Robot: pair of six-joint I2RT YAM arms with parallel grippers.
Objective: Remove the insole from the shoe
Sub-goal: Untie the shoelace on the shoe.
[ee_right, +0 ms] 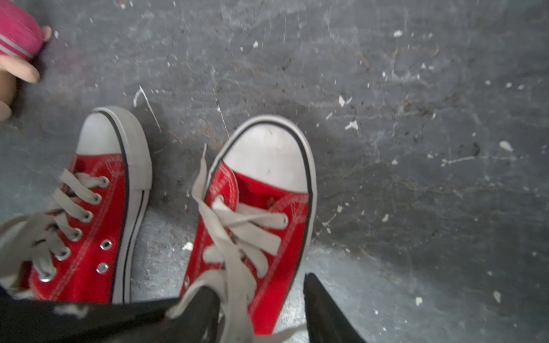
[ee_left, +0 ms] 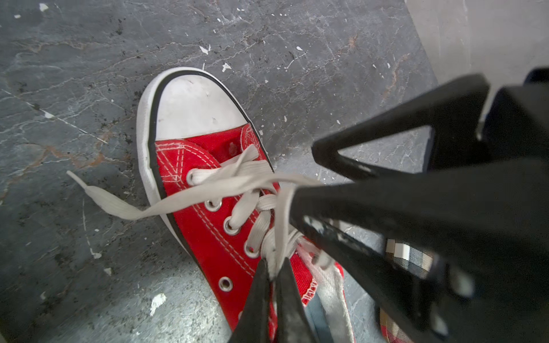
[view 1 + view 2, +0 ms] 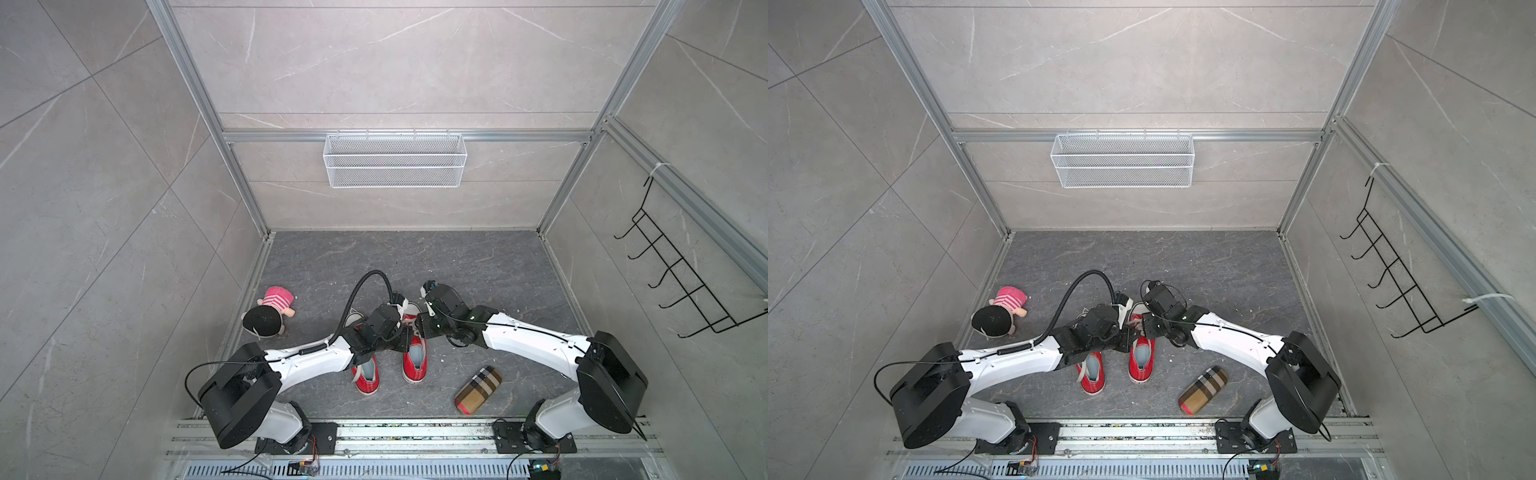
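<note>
Red canvas sneaker [image 2: 208, 246], white toe cap [image 2: 196, 110]
We see our left gripper [image 2: 273, 267] pinching its flat white shoelace [image 2: 166, 205]; right gripper [image 1: 258, 283] sits half-open over the same shoe.

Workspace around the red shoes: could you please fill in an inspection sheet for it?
Surface: dark grey floor, flecked with white bits.
Job's things: red shoe under both hands, laces loose, pale insole inside; second red shoe beside it.
Clutter: doll and checked pouch, both apart from the shoes.
Grippers: left hand shut on a white lace; right hand open over the same shoe.
Cables: black conduit arcs up near the shoe toes.
Surroundings: white mesh basket on the back wall; black hook rack on a side wall.
</note>
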